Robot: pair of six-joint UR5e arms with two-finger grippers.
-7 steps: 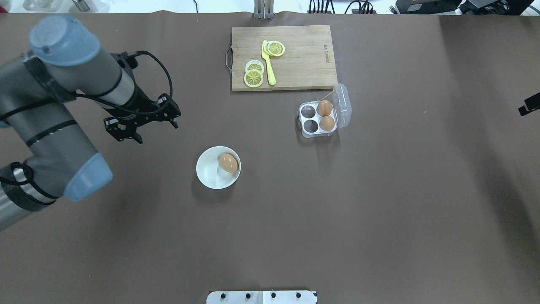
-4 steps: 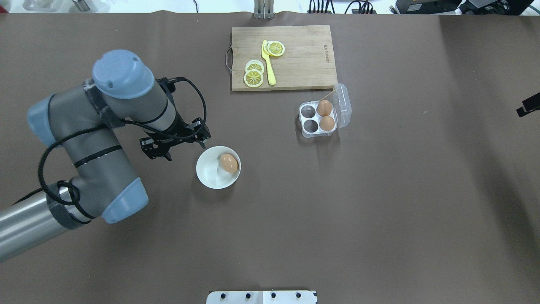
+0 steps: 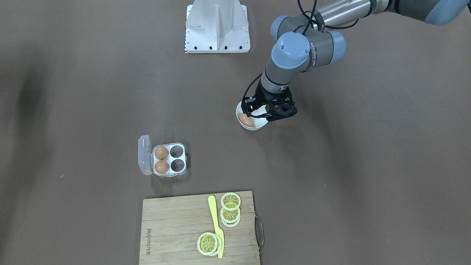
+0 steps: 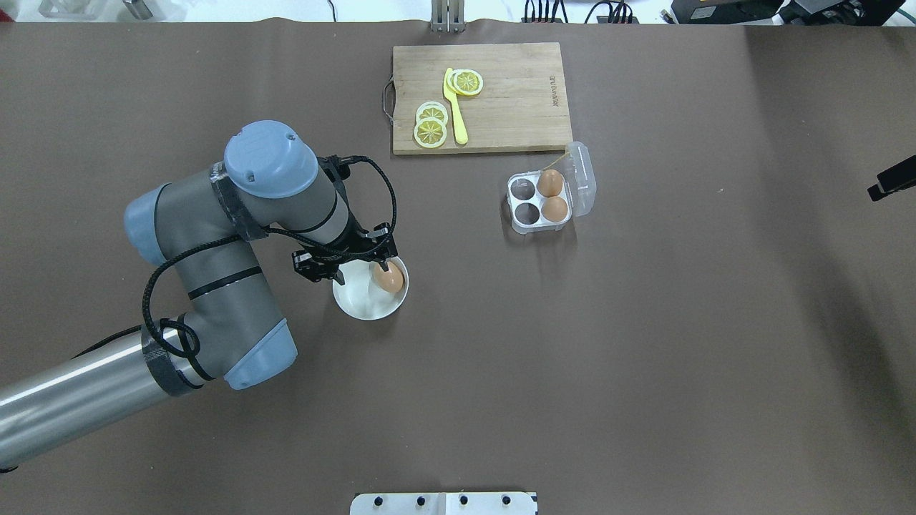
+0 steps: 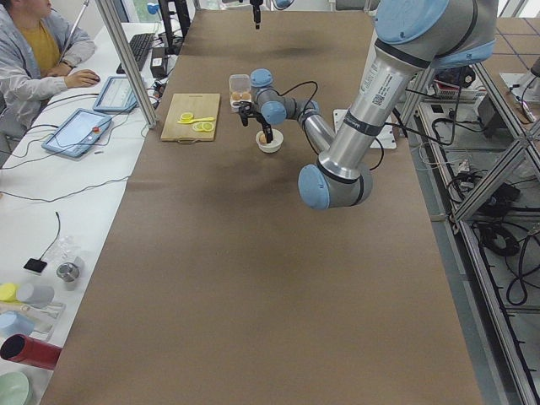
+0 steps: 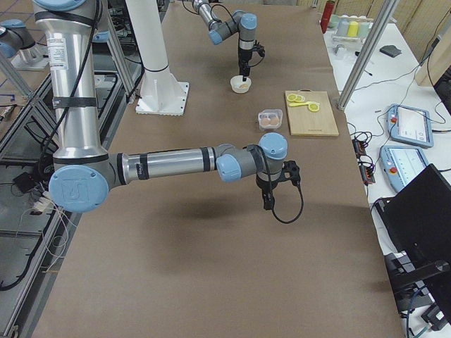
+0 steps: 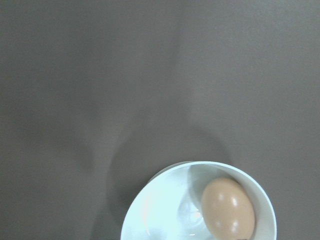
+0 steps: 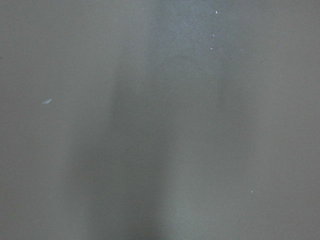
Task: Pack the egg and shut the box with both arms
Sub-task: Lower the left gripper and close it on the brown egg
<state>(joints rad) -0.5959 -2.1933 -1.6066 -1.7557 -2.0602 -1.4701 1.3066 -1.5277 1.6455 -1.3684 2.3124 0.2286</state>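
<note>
One orange-brown egg (image 4: 388, 277) lies in a round white bowl (image 4: 358, 309). It also shows in the front view (image 3: 245, 120) and the left wrist view (image 7: 227, 207). My left gripper (image 4: 356, 270) hangs open just over the bowl, its fingers at its back-left rim, one finger close beside the egg. The clear egg box (image 4: 517, 218) stands to the right with its lid (image 4: 581, 179) open. Two eggs (image 4: 549, 183) (image 4: 554, 209) fill its right cells; the left cells are empty. My right gripper (image 4: 891, 180) is only a dark tip at the right edge; I cannot tell its state.
A wooden cutting board (image 4: 515, 93) with lemon slices (image 4: 431, 123) and a yellow knife (image 4: 455, 107) lies behind the box. The robot's base plate (image 4: 444, 503) is at the near edge. An operator (image 5: 34, 51) sits at a side desk.
My left arm has swung right and toward the near edge, carrying the open gripper from the table's left side to just above the bowl. The egg and box have not moved.
</note>
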